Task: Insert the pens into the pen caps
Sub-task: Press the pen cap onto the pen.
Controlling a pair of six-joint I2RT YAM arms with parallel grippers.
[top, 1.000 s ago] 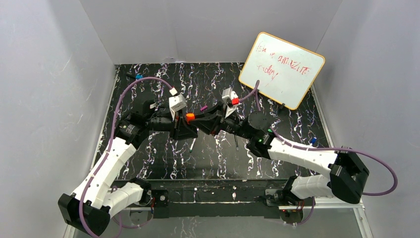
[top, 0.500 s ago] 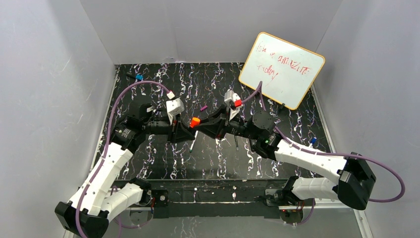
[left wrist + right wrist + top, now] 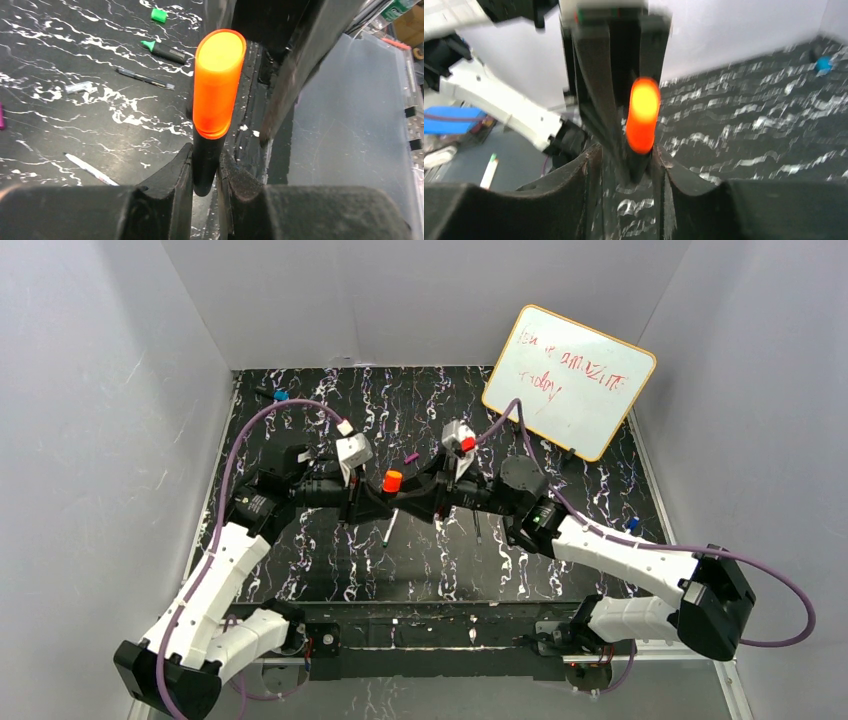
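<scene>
My left gripper (image 3: 205, 170) is shut on the black body of a thick marker (image 3: 206, 162), held above the table with an orange cap (image 3: 218, 82) seated on its upper end. In the top view the orange cap (image 3: 392, 481) sits between both grippers at mid-table. My right gripper (image 3: 628, 160) faces the left one with its jaws open on either side of the marker, and a gap shows beside the orange cap (image 3: 642, 115). On the table lie a green-tipped marker (image 3: 164, 50), a green cap (image 3: 159, 15), a slim dark pen (image 3: 145, 79) and a white pen (image 3: 90, 169).
A whiteboard (image 3: 568, 380) leans at the back right. A blue cap (image 3: 280, 396) lies at the far left corner and a purple cap (image 3: 410, 457) just behind the grippers. A white pen (image 3: 388, 530) and a dark pen (image 3: 477, 525) lie under the arms.
The right gripper's jaws have widened around the orange cap. The right gripper shifted slightly and the marker now stands more upright in the left gripper.
</scene>
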